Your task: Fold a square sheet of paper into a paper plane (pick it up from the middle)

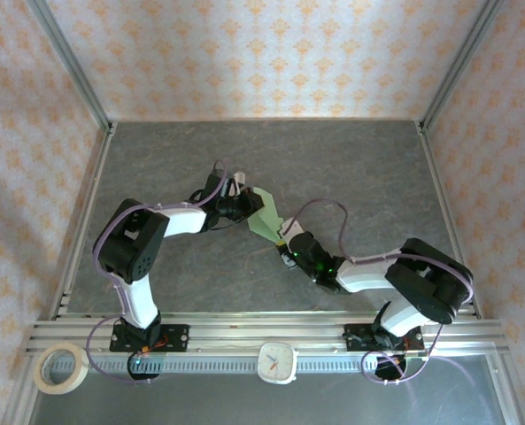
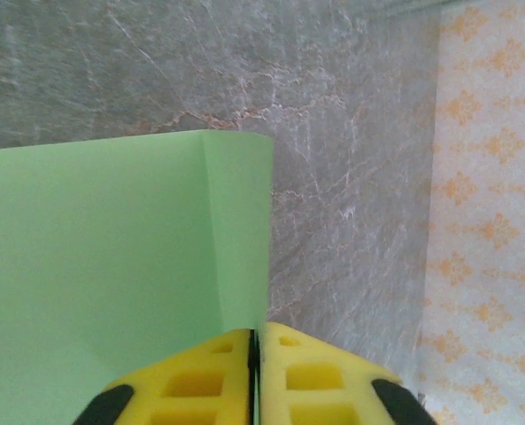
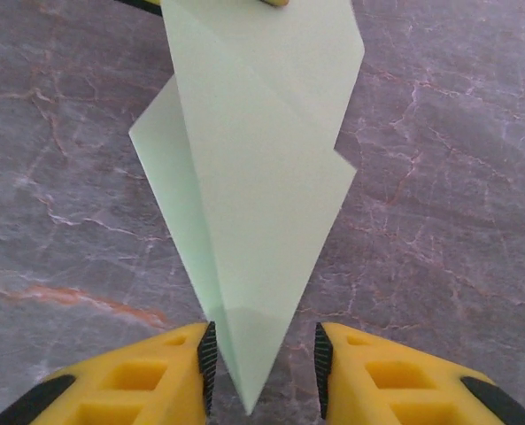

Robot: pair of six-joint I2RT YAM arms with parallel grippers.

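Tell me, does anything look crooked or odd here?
The half-folded paper plane, pinched by the left gripper, has layers that don't line up: one flap juts out on one side and the other edge is stepped. Its tip sits between the open jaws of the right gripper.

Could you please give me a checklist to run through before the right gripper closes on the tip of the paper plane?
1. Left gripper shut on the paper plane: ok, its fingers are pressed together on the paper's edge.
2. Right gripper open: ok, its pads stand apart.
3. Pointed tip between the right pads: ok, though it sits nearer one pad.
4. Layers lined up: not ok, a flap sticks out at one side.
5. Plane lifted off the table: ok, the left gripper holds it up.
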